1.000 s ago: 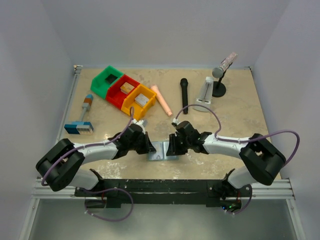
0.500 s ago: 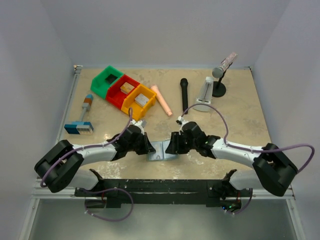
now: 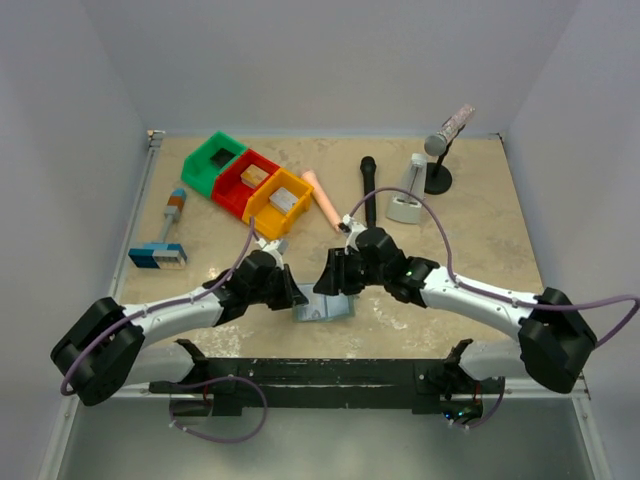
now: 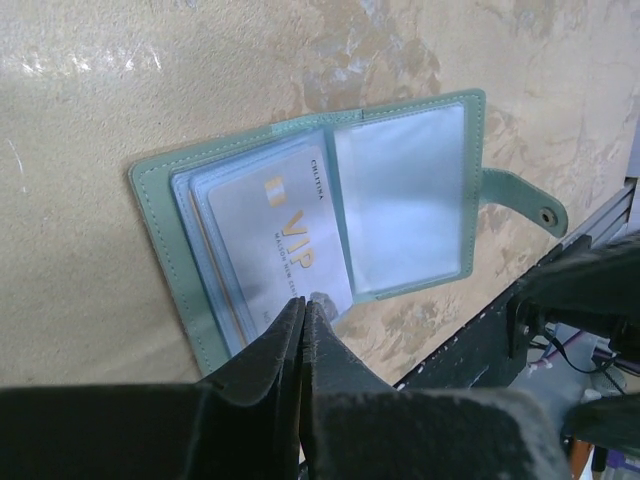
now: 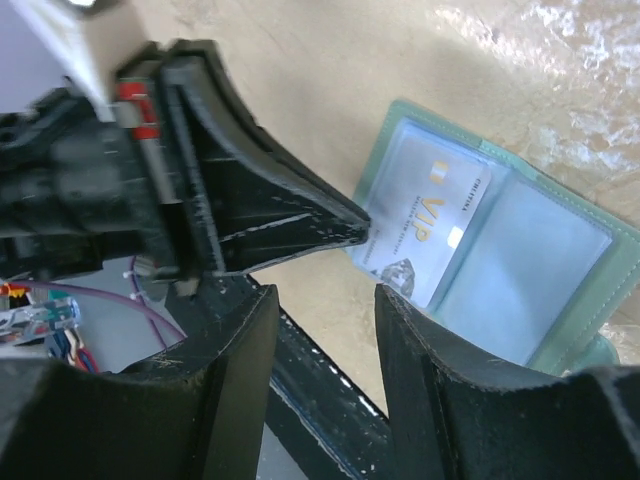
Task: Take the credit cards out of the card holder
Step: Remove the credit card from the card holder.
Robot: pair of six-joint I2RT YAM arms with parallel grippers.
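The pale teal card holder point(image 3: 325, 308) lies open and flat near the table's front edge. It also shows in the left wrist view point(image 4: 400, 190) and the right wrist view point(image 5: 545, 260). A silvery-grey credit card point(image 4: 275, 235) with gold "VIP" print sits in its left pocket, one corner past the holder's edge; it also shows in the right wrist view point(image 5: 425, 225). No golden-tan card shows. My left gripper point(image 4: 304, 300) is shut, its tips just above that card's near edge. My right gripper point(image 5: 325, 292) is open and empty, raised above the holder's middle.
Green point(image 3: 212, 163), red point(image 3: 245, 183) and orange point(image 3: 277, 203) bins stand at the back left. A pink marker point(image 3: 323, 198), a black microphone point(image 3: 368, 190), a white stand point(image 3: 408, 190) and a striped block point(image 3: 157, 256) lie around. A black rail point(image 3: 320, 375) runs just in front of the holder.
My right gripper has moved slightly left and risen above the holder. My left gripper has stayed at the holder's left edge, its arm stretched lower.
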